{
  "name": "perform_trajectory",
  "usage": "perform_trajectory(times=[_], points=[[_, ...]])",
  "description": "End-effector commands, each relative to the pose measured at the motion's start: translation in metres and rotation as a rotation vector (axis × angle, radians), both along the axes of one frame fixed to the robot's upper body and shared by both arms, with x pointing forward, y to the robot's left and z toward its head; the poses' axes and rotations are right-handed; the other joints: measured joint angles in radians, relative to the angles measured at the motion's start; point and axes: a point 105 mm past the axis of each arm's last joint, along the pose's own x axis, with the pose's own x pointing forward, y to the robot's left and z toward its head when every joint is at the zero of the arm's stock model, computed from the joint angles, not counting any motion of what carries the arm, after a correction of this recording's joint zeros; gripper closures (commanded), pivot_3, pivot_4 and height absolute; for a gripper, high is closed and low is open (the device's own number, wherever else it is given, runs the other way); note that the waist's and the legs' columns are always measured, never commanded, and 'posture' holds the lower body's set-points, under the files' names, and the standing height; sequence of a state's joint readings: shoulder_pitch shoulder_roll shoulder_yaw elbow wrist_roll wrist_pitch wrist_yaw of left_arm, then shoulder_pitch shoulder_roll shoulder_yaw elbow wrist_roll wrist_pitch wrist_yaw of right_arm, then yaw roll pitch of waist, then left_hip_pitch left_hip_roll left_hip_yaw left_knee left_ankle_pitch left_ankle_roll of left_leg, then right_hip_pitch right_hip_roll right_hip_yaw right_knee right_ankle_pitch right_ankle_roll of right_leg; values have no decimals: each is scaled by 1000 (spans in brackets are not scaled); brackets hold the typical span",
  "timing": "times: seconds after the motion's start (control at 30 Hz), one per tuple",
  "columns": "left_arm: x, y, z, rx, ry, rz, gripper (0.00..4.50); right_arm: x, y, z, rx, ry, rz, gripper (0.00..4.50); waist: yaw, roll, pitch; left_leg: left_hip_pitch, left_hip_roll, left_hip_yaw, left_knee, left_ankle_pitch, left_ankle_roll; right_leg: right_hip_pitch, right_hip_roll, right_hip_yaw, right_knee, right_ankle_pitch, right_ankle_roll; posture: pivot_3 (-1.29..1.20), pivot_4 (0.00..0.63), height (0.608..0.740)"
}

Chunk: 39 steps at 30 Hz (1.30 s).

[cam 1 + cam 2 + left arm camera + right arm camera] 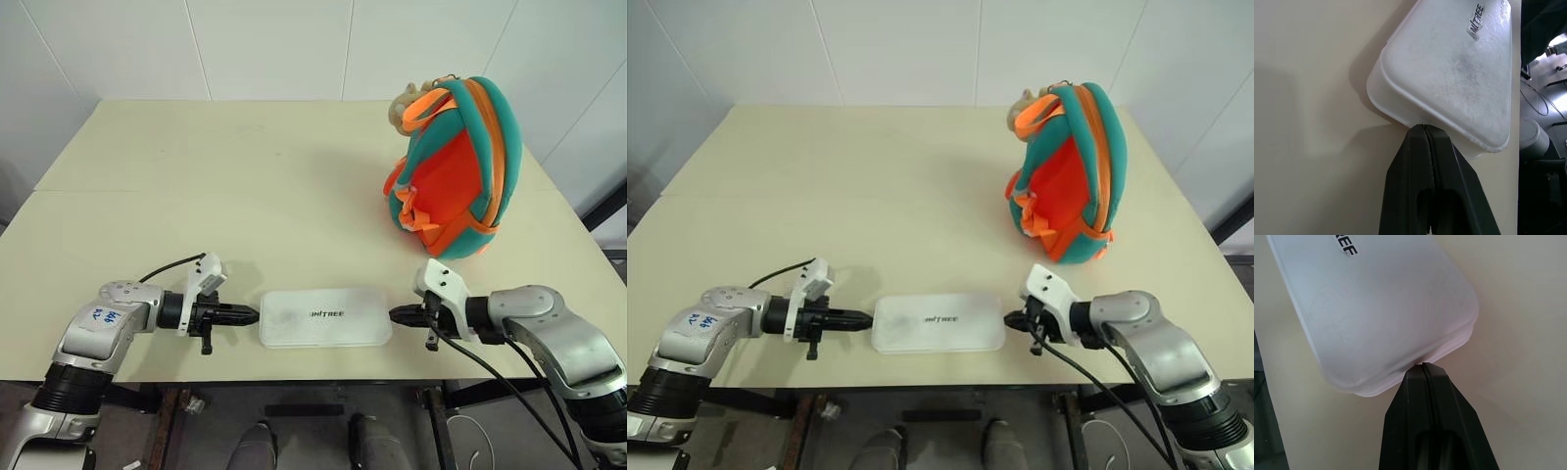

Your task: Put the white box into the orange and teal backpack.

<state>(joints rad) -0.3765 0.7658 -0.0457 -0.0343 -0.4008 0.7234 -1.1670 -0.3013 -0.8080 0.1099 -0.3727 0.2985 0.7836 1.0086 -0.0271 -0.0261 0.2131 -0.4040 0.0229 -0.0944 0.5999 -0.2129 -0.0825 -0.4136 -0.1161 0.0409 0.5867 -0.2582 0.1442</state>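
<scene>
The white box (325,316) lies flat near the table's front edge, dark lettering on its top. My left gripper (253,314) is shut, its tip against the box's left end; the left wrist view has the black fingers (1422,161) pressed together at the box (1449,73) rim. My right gripper (394,314) is shut too, tip against the box's right end, as the right wrist view shows at the box (1386,308) edge. The orange and teal backpack (454,171) stands upright at the far right of the table, a beige plush toy (404,106) at its top.
The cream table (235,186) stretches wide between the box and the far wall. Its front edge (294,380) runs just in front of the box. Black cables (509,387) hang from my right arm.
</scene>
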Motion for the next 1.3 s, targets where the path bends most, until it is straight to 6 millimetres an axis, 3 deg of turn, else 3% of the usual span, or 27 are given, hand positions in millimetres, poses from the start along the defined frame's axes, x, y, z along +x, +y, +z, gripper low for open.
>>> perform_trajectory(times=[0.03,0.43,0.53,0.6,0.7,0.8,1.03,1.13,1.3], points=[[2,0,2,7,-46,-7,4487,-2,-2,6,-19,-47,9,4500,0,0,0,0,0,0,0,0,0,0,0,0,0,0,0,0,150,740],[20,24,-5,97,-87,100,4487,16,-35,4,-103,-130,-120,4500,0,0,0,0,0,1,1,0,0,0,0,0,-1,0,0,0,150,740],[46,41,2,128,-153,232,4487,25,-45,11,-119,-176,-158,4500,1,0,0,1,0,1,2,0,0,1,0,0,0,0,0,0,150,740],[50,45,4,115,-73,278,4500,26,-47,14,-120,-184,-156,4144,1,0,0,1,0,0,4,1,1,1,0,0,0,2,0,0,150,740],[56,45,14,68,-39,333,3913,29,-48,20,-113,-198,-160,3284,-1,0,0,1,0,1,7,0,1,3,0,0,0,2,1,0,150,740],[58,45,20,16,-19,366,3015,30,-48,21,-119,-202,-154,2248,-2,0,0,1,0,0,7,0,1,3,0,0,0,2,1,0,150,740],[38,41,16,13,146,334,863,34,-46,25,-121,-216,-145,0,-3,0,0,0,1,1,5,0,0,2,0,0,1,2,1,0,150,740],[25,43,13,8,295,342,21,37,-47,26,-126,-223,-153,0,-3,0,0,1,1,0,5,0,0,2,0,0,0,1,0,0,150,740],[8,34,21,-64,572,366,21,40,-48,24,-126,-224,-161,0,-4,0,0,1,1,1,5,-1,0,2,0,0,0,0,1,0,150,740]])
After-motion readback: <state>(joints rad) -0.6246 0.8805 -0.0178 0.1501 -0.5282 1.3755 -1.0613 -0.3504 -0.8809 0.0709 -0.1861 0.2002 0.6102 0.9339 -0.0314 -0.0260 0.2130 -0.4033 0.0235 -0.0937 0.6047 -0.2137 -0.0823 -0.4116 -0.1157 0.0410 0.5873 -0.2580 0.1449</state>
